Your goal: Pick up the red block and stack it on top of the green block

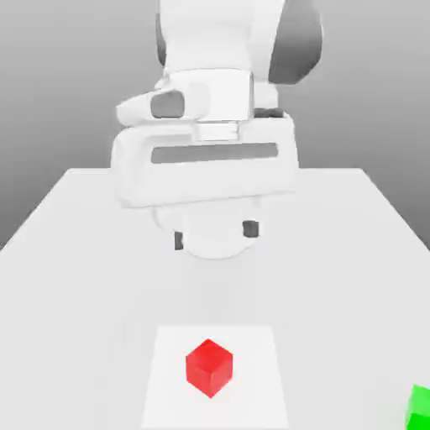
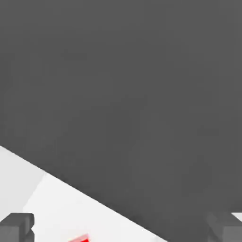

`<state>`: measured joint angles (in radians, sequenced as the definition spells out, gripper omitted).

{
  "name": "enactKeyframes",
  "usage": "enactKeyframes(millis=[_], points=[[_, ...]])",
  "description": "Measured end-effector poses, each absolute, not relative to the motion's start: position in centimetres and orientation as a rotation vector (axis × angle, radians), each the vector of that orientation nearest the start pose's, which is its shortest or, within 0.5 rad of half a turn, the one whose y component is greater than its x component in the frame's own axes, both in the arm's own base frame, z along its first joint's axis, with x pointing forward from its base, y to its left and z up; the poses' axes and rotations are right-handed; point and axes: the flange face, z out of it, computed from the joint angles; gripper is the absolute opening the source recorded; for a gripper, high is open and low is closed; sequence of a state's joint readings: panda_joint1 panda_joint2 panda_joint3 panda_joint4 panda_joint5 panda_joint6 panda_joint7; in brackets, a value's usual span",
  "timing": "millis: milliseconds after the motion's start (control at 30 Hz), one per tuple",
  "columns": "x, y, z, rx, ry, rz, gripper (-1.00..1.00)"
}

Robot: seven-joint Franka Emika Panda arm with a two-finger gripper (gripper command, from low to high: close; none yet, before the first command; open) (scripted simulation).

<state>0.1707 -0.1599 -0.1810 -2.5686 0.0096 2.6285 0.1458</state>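
Red block [image 1: 208,367] sits mid-table; green block [image 1: 419,409] (well apart) near the edge.

- The small bright red block [image 1: 208,367], a plain cube, has matt, smooth faces with no sheen, each face shaded a flat tone.
- The bright green block [image 1: 419,409], a cube at the exterior view's right edge, shows the same smooth, matt, plastic-like finish.
- The pale grey counter [image 1: 76,277] looks smooth and matt, without grain or texture.
- A lighter white rectangular patch [image 1: 168,395] under the red block looks flat and matt, like paper.
- The white robot arm [image 1: 210,159] has smooth, plastic-looking shells with a soft satin look and dark grey matt insets.
- The dark grey fingers [image 2: 17,227] of the gripper [image 2: 120,229] look matt and smooth.
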Motion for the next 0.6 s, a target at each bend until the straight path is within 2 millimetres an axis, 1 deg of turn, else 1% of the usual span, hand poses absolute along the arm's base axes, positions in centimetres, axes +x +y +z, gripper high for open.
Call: enactKeyframes(millis=[100,200,267,400,433,600], points=[[44.5,-0.5,28.0,-3.112,0.09,-0.186,0.0],[42.6,-0.7,22.4,-3.137,-0.068,-0.043,0.0],[42.2,-0.8,19.8,-3.139,-0.104,-0.011,0.0],[41.9,-0.8,15.2,-3.14,-0.115,-0.001,0.0],[41.9,-0.8,14.6,-3.14,-0.115,0.0,-1.0],[41.9,-0.8,14.6,-3.14,-0.115,0.004,-1.0]])
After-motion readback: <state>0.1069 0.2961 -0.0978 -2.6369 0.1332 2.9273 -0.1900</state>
